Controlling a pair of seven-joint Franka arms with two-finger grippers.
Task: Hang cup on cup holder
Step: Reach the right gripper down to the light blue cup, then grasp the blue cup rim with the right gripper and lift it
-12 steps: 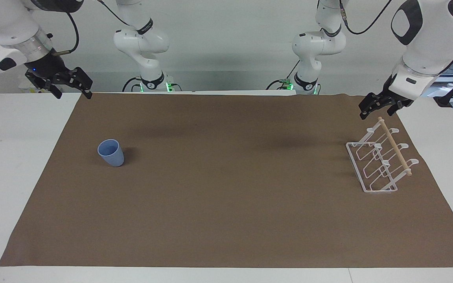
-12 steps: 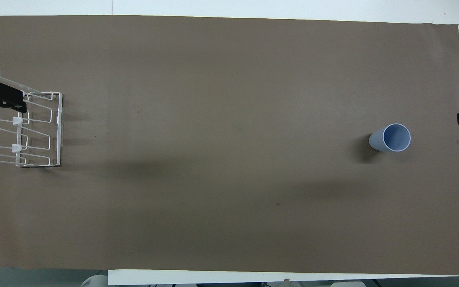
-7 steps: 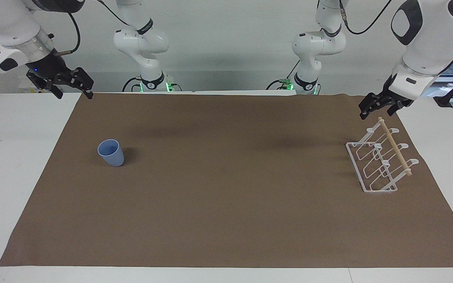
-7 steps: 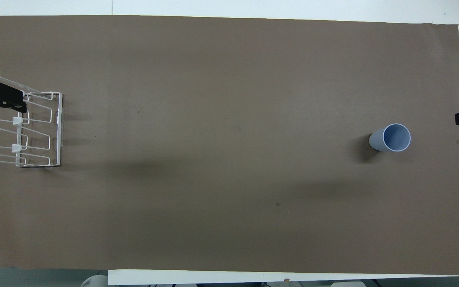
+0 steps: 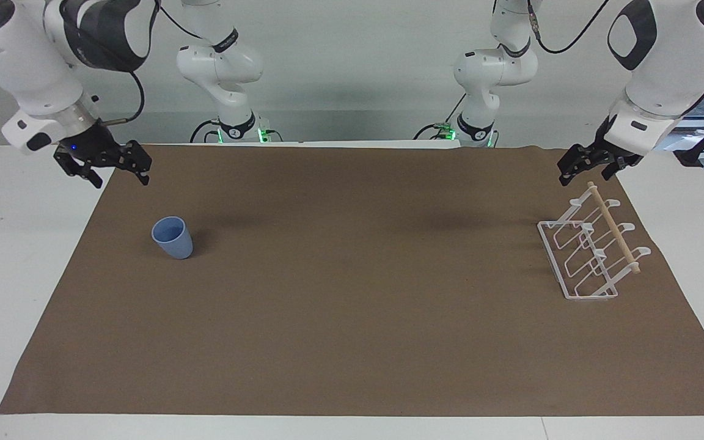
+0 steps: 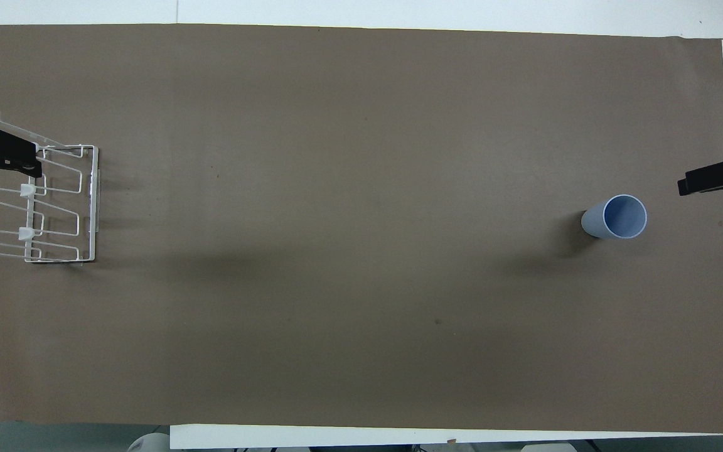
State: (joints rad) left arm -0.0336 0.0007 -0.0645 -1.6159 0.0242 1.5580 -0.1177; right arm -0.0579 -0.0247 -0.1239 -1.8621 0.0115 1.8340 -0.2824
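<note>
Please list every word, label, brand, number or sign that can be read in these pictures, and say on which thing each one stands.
A mark on the black collar at the foot of one arm by the table's edge: too blurred to read.
A like mark on the other arm's collar: too blurred to read.
Cup, cup holder: no text.

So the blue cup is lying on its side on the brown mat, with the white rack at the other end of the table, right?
Not quite. The blue cup stands upright, mouth up, on the brown mat; the facing view shows it. The white rack is indeed at the other end.
</note>
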